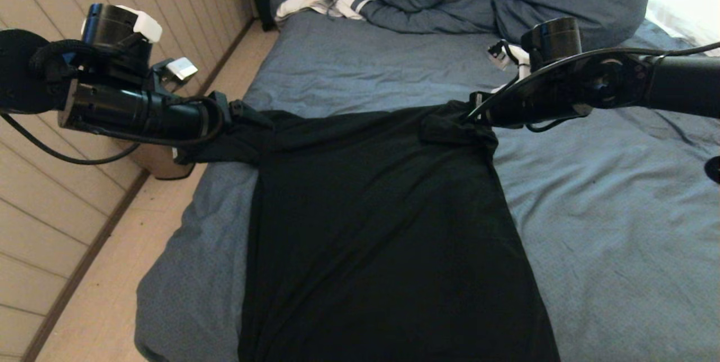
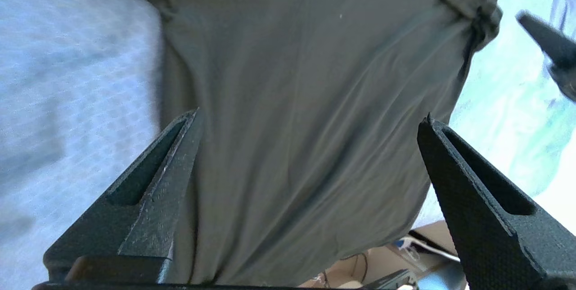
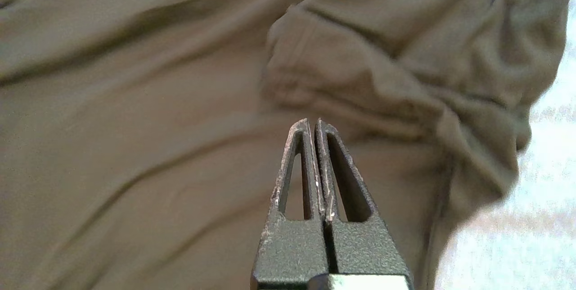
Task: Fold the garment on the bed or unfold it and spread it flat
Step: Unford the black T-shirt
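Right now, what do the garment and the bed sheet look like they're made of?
The garment looks like thin, soft knit jersey, matte black: it drapes limp and pulls into fine long creases. The bed sheet looks like a matte slate-blue woven cloth, possibly cotton, with small wrinkles and a faint grid texture in the left wrist view. Fibre can't be confirmed.

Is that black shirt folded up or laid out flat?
Mostly laid out: the shirt lies long across the bed, sleeves still bunched.
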